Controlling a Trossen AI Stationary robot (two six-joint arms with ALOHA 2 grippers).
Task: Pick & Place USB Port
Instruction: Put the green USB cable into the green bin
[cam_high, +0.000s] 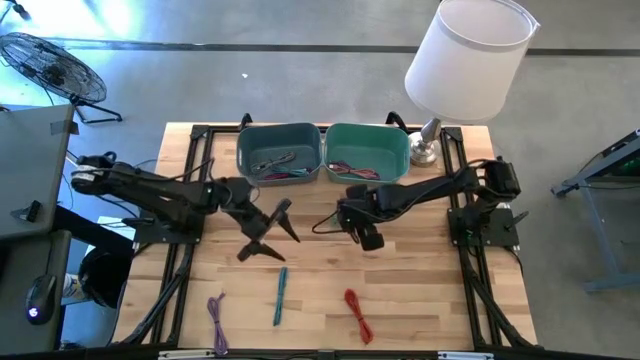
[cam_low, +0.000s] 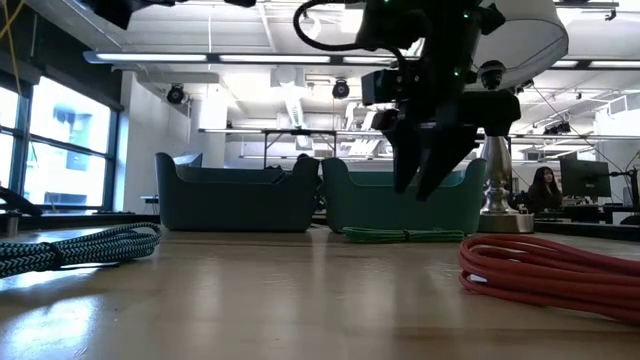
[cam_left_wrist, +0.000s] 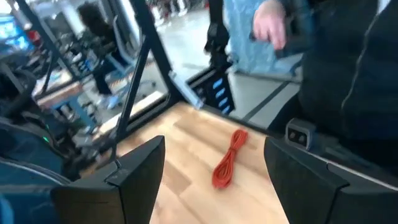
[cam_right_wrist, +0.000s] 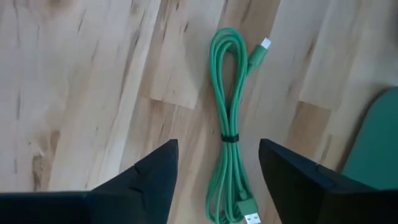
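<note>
A bundled green USB cable (cam_right_wrist: 229, 155) lies flat on the wooden table, tied by a dark band at its middle; in the low view the green cable (cam_low: 405, 235) lies in front of the bins. My right gripper (cam_right_wrist: 217, 180) hovers open above it, pointing down, one finger on either side, touching nothing; the low view shows this gripper (cam_low: 420, 185) clear of the table. It sits at table centre (cam_high: 367, 238). My left gripper (cam_high: 270, 238) is partly open at centre-left, off the table, and its wrist view looks over the red cable (cam_left_wrist: 229, 158).
A blue-grey bin (cam_high: 278, 153) and a green bin (cam_high: 367, 153), both holding cables, stand at the far edge, with a lamp (cam_high: 468, 60) at the far right. Purple (cam_high: 215, 315), teal (cam_high: 280, 295) and red (cam_high: 358, 313) cables lie near the near edge. A person (cam_left_wrist: 323, 56) stands beyond the table.
</note>
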